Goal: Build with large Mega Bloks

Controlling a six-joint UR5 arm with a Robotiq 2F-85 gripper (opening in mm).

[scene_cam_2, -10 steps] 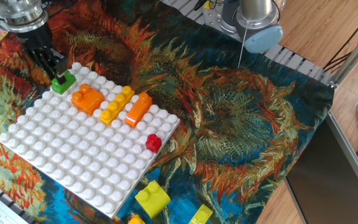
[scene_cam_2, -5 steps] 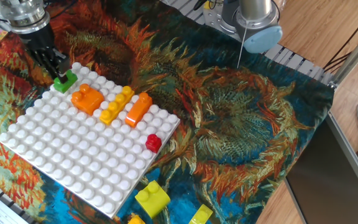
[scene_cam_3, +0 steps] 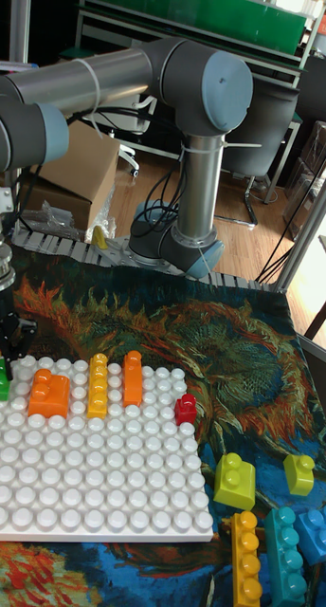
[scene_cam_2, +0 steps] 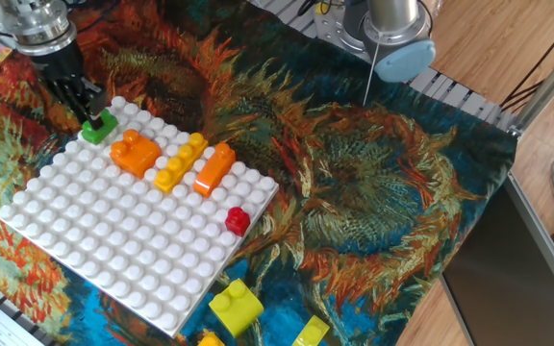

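Fixed view first, working from the left: I have the gripper [scene_cam_2: 83,106] down at the far left corner of the white baseplate [scene_cam_2: 113,250], its dark fingers pinching the small green block [scene_cam_2: 98,127] from above. I judge I am seating that block on the corner studs, which is why the grip comes straight down over it and stays closed while pressing. Whether the block is fully seated I cannot tell.

Next along the same far edge of the baseplate sits the orange stepped block [scene_cam_2: 135,151], then the yellow bar [scene_cam_2: 180,160], then the orange bar [scene_cam_2: 214,167], each just beside the last and lying parallel. They read to me as a row being built along that edge, with the green block starting it at the corner. The single red block [scene_cam_2: 237,220] stands apart, near the baseplate's right edge.

Off the baseplate, on the sunflower-patterned cloth [scene_cam_2: 373,192] covering the counter, the spare pieces wait toward the near edge: a lime-yellow block [scene_cam_2: 235,307] and another yellow piece [scene_cam_2: 311,332] at the frame's bottom.

Tall fixed view shows the same supply at the right, including a yellow-orange bar [scene_cam_3: 244,558] and teal blocks [scene_cam_3: 298,550], kept clear of the build so I can pick them freely.
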